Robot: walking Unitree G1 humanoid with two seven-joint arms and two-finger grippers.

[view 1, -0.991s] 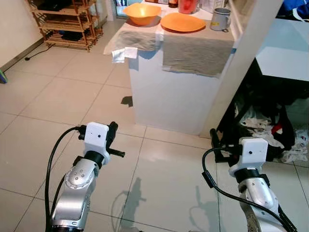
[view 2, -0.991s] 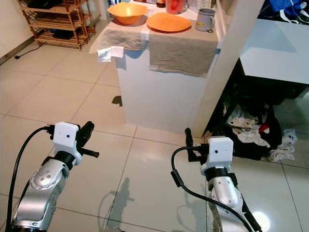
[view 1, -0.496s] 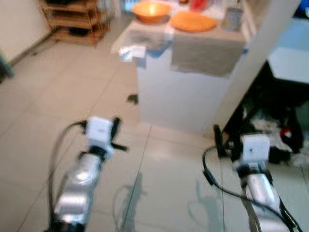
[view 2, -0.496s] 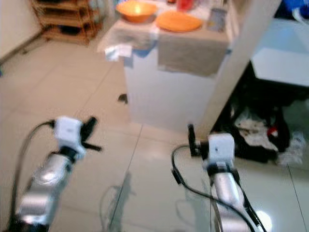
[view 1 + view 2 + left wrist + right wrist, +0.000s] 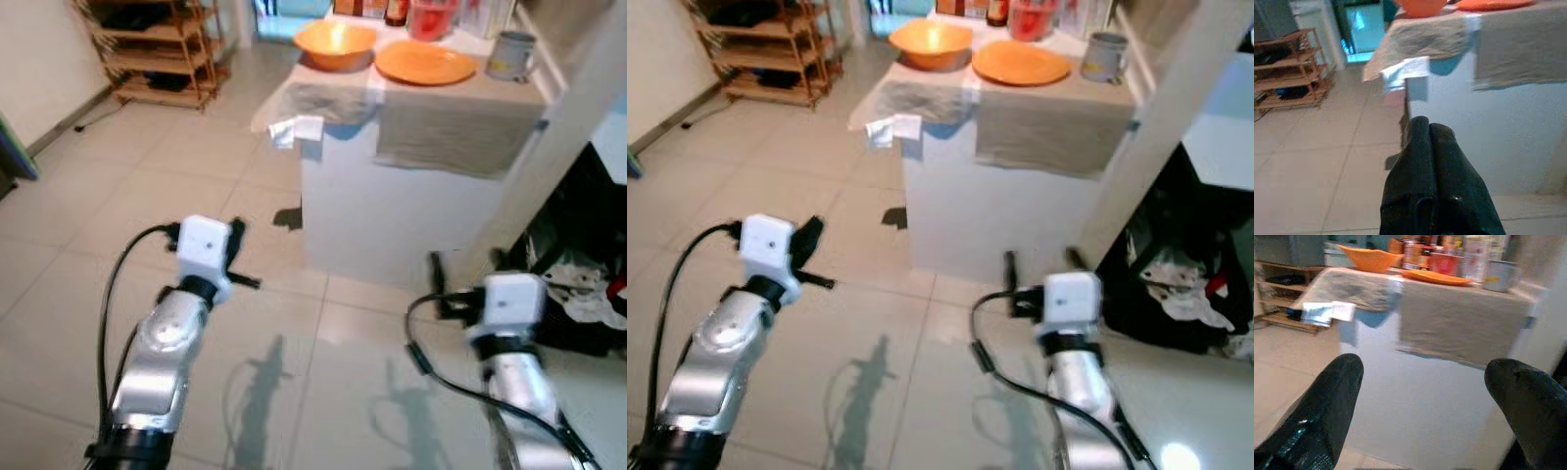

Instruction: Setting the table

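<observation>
An orange bowl [image 5: 930, 43], an orange plate [image 5: 1022, 63] and a grey mug [image 5: 1103, 56] sit on a white surface [image 5: 999, 196] with grey cloths [image 5: 1048, 127] draped over it. The left hand [image 5: 1430, 128], fingers pressed together, and the right hand [image 5: 1425, 377], fingers spread wide, are both held at about table-top height, well apart from the surface. The bowl, plate and mug are at about the same height as both hands.

On the far white counter [image 5: 392, 225] sit an orange bowl [image 5: 336, 43], an orange plate [image 5: 425, 63] and a grey mug [image 5: 509, 55], over grey-beige cloths [image 5: 456, 132]; beige floor tiles [image 5: 88, 225].
</observation>
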